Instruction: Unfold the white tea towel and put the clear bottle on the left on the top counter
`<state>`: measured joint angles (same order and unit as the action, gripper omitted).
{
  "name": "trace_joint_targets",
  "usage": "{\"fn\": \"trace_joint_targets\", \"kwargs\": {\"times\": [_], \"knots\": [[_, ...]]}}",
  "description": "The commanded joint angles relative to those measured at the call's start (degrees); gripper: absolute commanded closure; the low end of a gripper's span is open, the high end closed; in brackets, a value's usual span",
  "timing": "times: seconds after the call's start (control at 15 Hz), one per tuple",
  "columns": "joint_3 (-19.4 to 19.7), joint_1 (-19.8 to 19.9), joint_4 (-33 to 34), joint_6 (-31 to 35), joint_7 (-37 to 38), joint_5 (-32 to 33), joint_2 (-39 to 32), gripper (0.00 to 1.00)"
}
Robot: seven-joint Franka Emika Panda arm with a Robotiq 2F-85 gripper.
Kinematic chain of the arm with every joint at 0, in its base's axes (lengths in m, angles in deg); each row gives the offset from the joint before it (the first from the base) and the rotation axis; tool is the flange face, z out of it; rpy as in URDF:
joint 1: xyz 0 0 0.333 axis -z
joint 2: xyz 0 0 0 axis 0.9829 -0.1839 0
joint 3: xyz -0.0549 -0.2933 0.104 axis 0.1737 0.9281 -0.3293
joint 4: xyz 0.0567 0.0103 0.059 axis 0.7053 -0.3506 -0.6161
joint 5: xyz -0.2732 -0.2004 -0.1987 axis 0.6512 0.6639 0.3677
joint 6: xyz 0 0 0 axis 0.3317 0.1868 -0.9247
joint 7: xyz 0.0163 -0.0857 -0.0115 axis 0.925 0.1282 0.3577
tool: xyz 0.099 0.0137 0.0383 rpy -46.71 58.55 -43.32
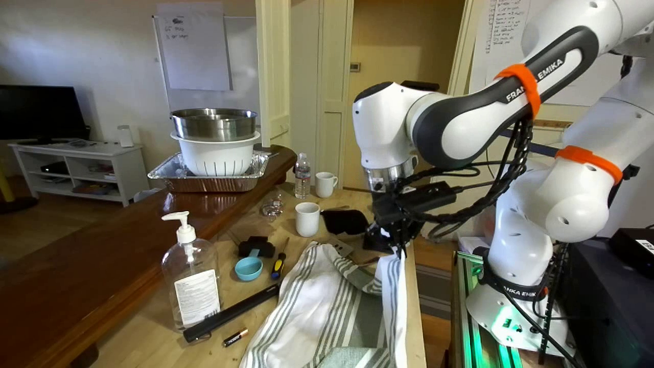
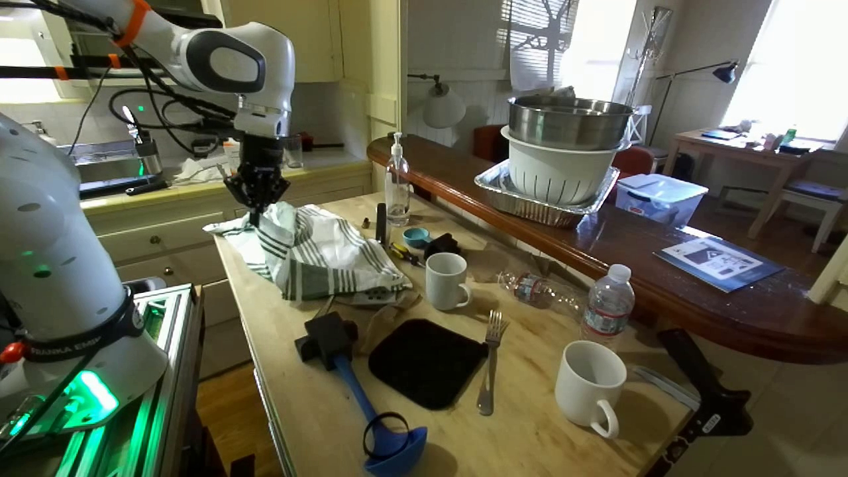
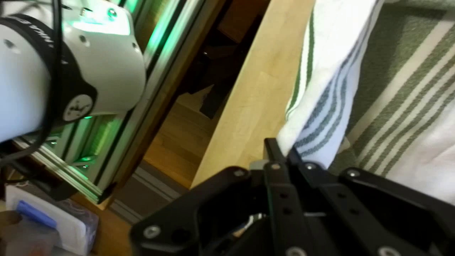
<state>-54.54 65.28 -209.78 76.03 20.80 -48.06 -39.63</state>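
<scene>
In an exterior view, the gripper holds up a narrow strip of the white tea towel, while the rest lies rumpled on the tan worktop, a flap folded over on itself. The clear bottle stands upright on that worktop, just beside the top counter rather than on it. A black bar lies near its foot; whether they touch I can't tell. Of the 2 jobs, I'd call the unfolding under way and the bottle's move not started.

In an exterior view, the towel is humped beneath the gripper with its pleats doubled back, well short of flat. The bottle stands well apart from the gripper, its base on the worktop. A foil tray, a white colander and a steel bowl make 1 stack on the top counter, which I take to be the bottle's goal.

In the wrist view, the fingertips are pinched together on a gathered end of the cloth, close to the worktop's edge; the bottle is out of sight. What's left, I reckon: draw that end out until the folds open, let go, then lift the bottle up.
</scene>
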Motion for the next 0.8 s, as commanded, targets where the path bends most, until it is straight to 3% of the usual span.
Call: {"fn": "trace_joint_targets", "kwargs": {"times": [0.0, 0.2, 0.33, 0.6, 0.73], "knots": [[-0.54, 1.65, -1.19, -9.94, 1.47, -3.25, 6.03, 0.71], [-0.09, 2.93, 0.03, -15.42, 0.40, -5.20, 5.83, 0.48], [0.13, 3.64, 0.08, -12.78, -1.60, -5.46, 5.84, 0.34], [0.96, 4.05, 0.16, 2.23, -10.29, -6.30, 2.37, 0.04], [1.42, 3.98, 0.05, 12.04, -15.55, -6.91, -1.64, 0.00]]}}
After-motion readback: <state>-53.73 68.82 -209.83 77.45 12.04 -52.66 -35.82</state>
